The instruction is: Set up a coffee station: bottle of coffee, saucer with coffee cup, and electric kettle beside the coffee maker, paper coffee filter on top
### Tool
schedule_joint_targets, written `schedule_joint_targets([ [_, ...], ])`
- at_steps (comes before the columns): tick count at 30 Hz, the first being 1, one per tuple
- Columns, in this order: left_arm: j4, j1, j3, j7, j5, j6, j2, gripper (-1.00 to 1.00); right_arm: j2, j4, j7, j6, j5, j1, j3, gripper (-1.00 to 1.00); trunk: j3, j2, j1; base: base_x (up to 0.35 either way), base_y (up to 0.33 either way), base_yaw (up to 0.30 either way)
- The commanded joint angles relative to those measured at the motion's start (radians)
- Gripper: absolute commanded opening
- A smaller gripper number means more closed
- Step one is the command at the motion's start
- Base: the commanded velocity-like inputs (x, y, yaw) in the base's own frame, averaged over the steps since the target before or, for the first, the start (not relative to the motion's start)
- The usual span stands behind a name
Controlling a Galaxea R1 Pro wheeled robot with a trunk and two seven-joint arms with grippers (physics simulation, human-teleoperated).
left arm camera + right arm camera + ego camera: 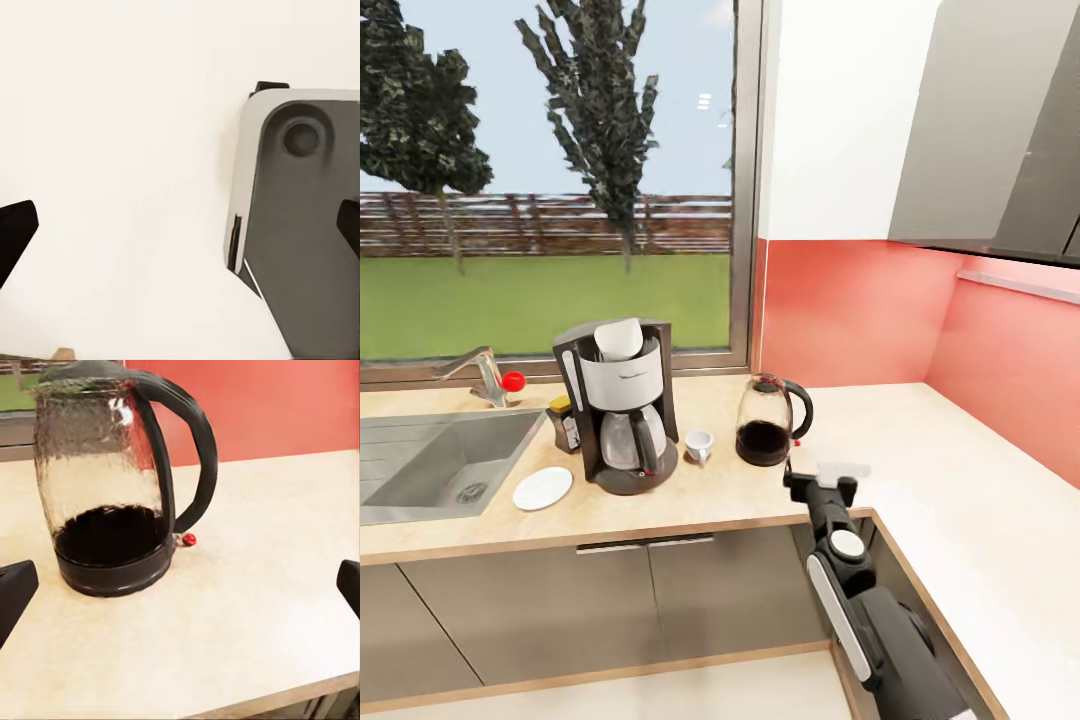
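The coffee maker [618, 410] stands on the kitchen countertop [920, 450] by the window, with the paper coffee filter [618, 338] resting in its top. Tucked against its left side is the bottle of coffee [565, 424]. The saucer [543, 488] lies bare at its front left. The coffee cup [699, 446] stands on the worktop to its right, apart from the saucer. Further right is the electric kettle [765, 420] [112, 487]. My right gripper [817, 473] [180, 592] hangs open just in front of the kettle, touching nothing. My left gripper [180, 232] is open and holds nothing.
A steel sink [430, 460] with a tap [485, 372] is set into the worktop at the left. The counter turns a corner and runs along the red wall at the right. Grey wall cabinets [1000, 130] hang above. The left wrist view looks down on a grey robot part [300, 225].
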Motion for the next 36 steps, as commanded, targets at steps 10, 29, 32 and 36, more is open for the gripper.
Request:
schedule_joint_targets([
  [10, 0.006, -0.001, -0.002, -0.002, 0.007, 0.053, 0.007, 1.0, 0.002, 0.157, -0.019, -0.018, -0.009, -0.105, 0.002, 1.0, -0.002, -0.002, 0.001, 0.0, 0.0, 0.0],
  [29, 0.008, 0.027, -0.011, -0.004, 0.002, 0.056, 0.01, 1.0, -0.127, 0.265, -0.006, -0.192, -0.015, -0.139, 0.005, 1.0, -0.002, -0.002, 0.001, 0.048, 0.0, 0.0],
  [32, 0.008, 0.027, -0.012, -0.004, 0.002, 0.056, 0.011, 1.0, -0.189, 0.271, 0.082, -0.193, -0.017, -0.139, 0.006, 1.0, -0.002, -0.002, 0.001, 0.0, 0.0, 0.0],
  [36, 0.008, 0.028, -0.013, -0.005, 0.002, 0.056, 0.022, 1.0, -0.221, 0.312, 0.271, -0.202, -0.016, -0.139, -0.056, 1.0, -0.002, -0.002, 0.001, 0.0, 0.0, 0.0],
])
